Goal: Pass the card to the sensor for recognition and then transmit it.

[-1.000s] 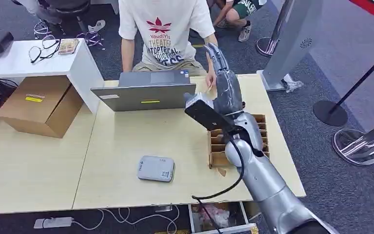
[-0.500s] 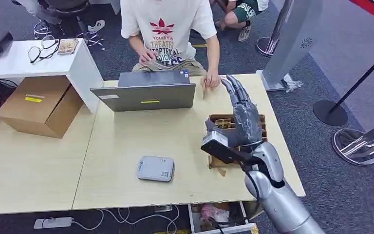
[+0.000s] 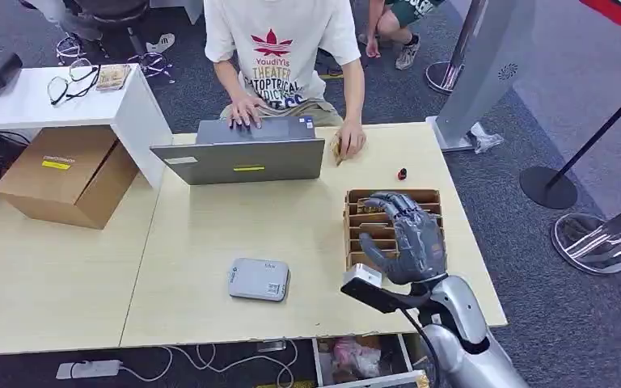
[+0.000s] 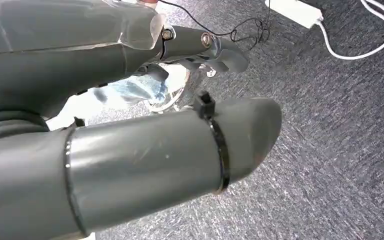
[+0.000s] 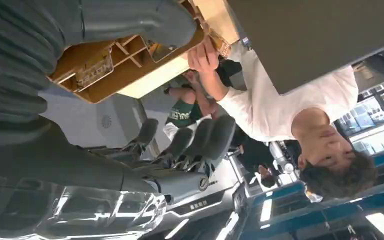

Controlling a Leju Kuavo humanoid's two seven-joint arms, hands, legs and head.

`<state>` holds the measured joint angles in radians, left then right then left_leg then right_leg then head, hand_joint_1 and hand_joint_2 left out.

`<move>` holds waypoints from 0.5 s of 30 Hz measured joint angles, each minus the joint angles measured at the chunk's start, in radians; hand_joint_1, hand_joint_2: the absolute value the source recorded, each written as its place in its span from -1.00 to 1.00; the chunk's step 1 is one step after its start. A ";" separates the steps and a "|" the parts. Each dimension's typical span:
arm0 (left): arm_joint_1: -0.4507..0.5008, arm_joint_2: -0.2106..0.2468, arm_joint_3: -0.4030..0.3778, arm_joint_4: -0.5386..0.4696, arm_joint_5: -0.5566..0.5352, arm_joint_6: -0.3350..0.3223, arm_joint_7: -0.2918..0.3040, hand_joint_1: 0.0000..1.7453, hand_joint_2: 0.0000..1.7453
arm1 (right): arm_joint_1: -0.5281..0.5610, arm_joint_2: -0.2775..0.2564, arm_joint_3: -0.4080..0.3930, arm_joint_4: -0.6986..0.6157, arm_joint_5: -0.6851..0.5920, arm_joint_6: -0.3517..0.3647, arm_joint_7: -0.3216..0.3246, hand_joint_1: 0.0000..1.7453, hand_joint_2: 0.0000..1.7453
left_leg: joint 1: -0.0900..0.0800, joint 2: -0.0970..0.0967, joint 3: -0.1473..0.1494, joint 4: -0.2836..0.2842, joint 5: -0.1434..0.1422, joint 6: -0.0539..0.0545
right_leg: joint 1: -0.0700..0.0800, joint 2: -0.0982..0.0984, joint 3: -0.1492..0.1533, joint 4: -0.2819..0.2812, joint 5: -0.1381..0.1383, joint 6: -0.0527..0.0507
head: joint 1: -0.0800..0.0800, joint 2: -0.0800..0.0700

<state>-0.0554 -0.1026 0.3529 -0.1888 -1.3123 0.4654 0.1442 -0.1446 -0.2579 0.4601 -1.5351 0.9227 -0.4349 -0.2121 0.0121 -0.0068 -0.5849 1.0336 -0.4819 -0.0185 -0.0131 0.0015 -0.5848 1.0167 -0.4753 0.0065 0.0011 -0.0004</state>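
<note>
A robot stands at the near edge of a pale wooden worktop (image 3: 210, 234), seen from its own head camera looking down. Its right hand (image 3: 408, 238) hovers over a brown cardboard rack (image 3: 354, 217) divided into narrow slots, which sits near the worktop's right side; the slots keep cards standing on edge so one can be drawn out singly. The hand's dark fingers are curled downward and apart over the rack with nothing between them, and the right wrist view likewise shows fingers spread with no card in them. Whether they touch the rack cannot be told. A small grey sensor (image 3: 259, 279) lies flat toward the near edge, left of the rack and well apart from it, within the arm's reach for presenting a card. Across the worktop a person in a white printed T-shirt (image 3: 279, 48) types on an open grey laptop (image 3: 238, 158) with one hand and rests the other hand (image 3: 348, 141) on a card (image 3: 335, 149) lying beside the laptop, probably one already handed over. The left hand (image 4: 130, 165) hangs beside the robot above grey carpet; whether it is open or closed cannot be told. Judging by this, the robot is likely about to pick another card.
</note>
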 joint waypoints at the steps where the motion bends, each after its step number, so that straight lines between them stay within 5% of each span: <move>1: 0.000 0.000 0.000 0.000 0.000 0.001 0.000 -1.00 -1.00 | 0.003 -0.002 0.000 -0.002 0.013 0.003 0.005 -0.28 1.00 | 0.000 0.000 0.000 0.000 0.000 0.000 | 0.000 0.000 0.000 0.000 0.000 0.000 | 0.000 0.000; 5: 0.000 0.000 0.002 0.000 0.004 0.003 0.000 -1.00 -1.00 | 0.012 -0.009 0.004 -0.017 0.064 0.022 0.021 -0.28 1.00 | 0.000 0.000 0.000 0.000 0.000 0.000 | 0.000 0.000 0.000 0.000 0.000 0.000 | 0.000 0.000; 7: 0.000 0.000 0.005 0.000 0.005 0.003 0.000 -1.00 -1.00 | 0.016 -0.014 0.010 -0.025 0.086 0.029 0.030 -0.44 1.00 | 0.000 0.000 0.000 0.000 0.000 0.000 | 0.000 0.000 0.000 0.000 0.000 0.000 | 0.000 0.000; 15: 0.001 0.000 0.007 0.000 0.008 0.004 -0.003 -1.00 -1.00 | 0.024 -0.037 0.050 -0.055 0.139 0.063 0.051 -0.36 1.00 | 0.000 0.000 0.000 0.000 0.000 0.000 | 0.000 0.000 0.000 0.000 0.000 0.000 | 0.000 0.000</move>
<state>-0.0546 -0.1022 0.3597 -0.1884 -1.3046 0.4696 0.1408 -0.1203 -0.2945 0.5101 -1.5896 1.0613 -0.3723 -0.1610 0.0121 -0.0068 -0.5851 1.0336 -0.4819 -0.0185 -0.0132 0.0015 -0.5848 1.0167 -0.4753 0.0065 0.0011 -0.0004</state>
